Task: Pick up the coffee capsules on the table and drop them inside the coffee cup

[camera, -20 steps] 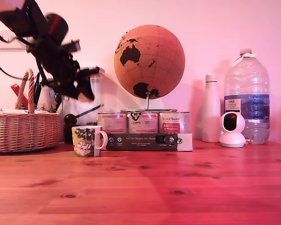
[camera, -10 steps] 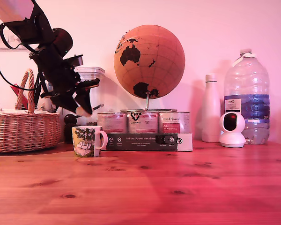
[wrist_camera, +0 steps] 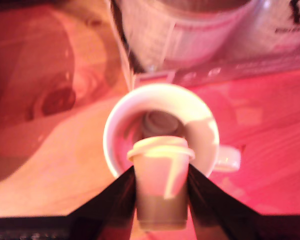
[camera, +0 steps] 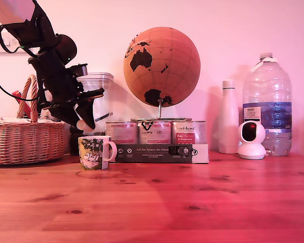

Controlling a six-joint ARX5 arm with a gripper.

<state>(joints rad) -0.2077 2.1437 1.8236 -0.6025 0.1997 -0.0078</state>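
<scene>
one cream-white capsule (wrist_camera: 161, 175) sits pinched between the closed-in fingers of the gripper (camera: 83, 123), hanging just above the rim of the coffee cup (camera: 93, 152). another capsule (wrist_camera: 160, 122) already lies inside the cup. open table (camera: 192, 202) spreads toward the exterior view's right; tins (camera: 154, 132) crowd close behind.

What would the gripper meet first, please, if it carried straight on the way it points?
Probably the open mouth of the white-rimmed ceramic mug: the gripper, holding a cream-white capsule, points into it, where another capsule lies.
</scene>
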